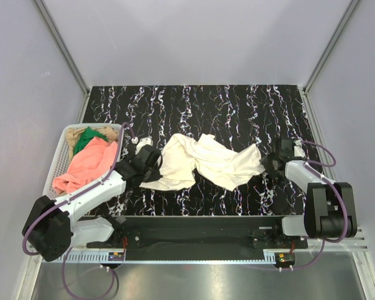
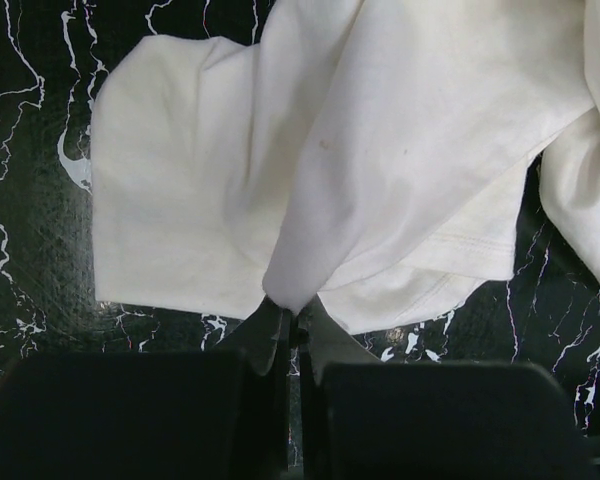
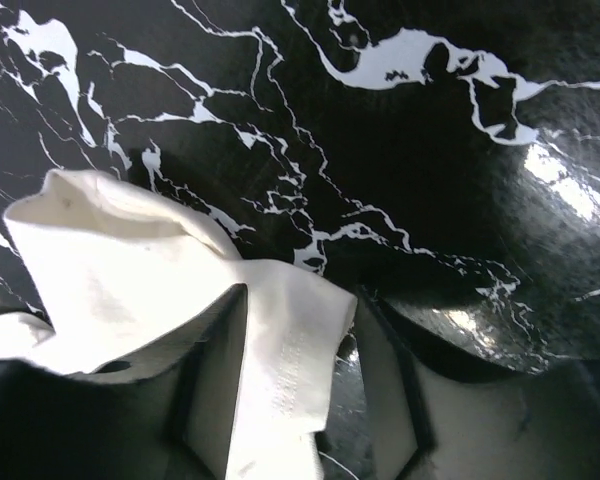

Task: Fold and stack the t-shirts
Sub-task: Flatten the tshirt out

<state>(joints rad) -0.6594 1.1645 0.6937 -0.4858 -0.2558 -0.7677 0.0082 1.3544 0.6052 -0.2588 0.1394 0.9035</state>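
Note:
A large cream-white t-shirt [image 1: 206, 161] lies crumpled across the middle of the black marbled table [image 1: 237, 106]. My left gripper [image 1: 155, 157] sits at its left side. In the left wrist view that gripper [image 2: 293, 308] is shut on a pinched fold of the cream cloth [image 2: 380, 130]. My right gripper [image 1: 267, 165] is at the shirt's right corner. In the right wrist view its jaws [image 3: 302, 300] stand open, and a hemmed edge of the shirt [image 3: 130, 270] hangs loosely between them, lying against the left finger with a gap to the right one.
A white mesh basket [image 1: 61, 150] stands at the left edge and holds a salmon-pink t-shirt [image 1: 87, 164], a green one [image 1: 85, 139] and a tan one [image 1: 106, 132]. Grey walls enclose the table on three sides.

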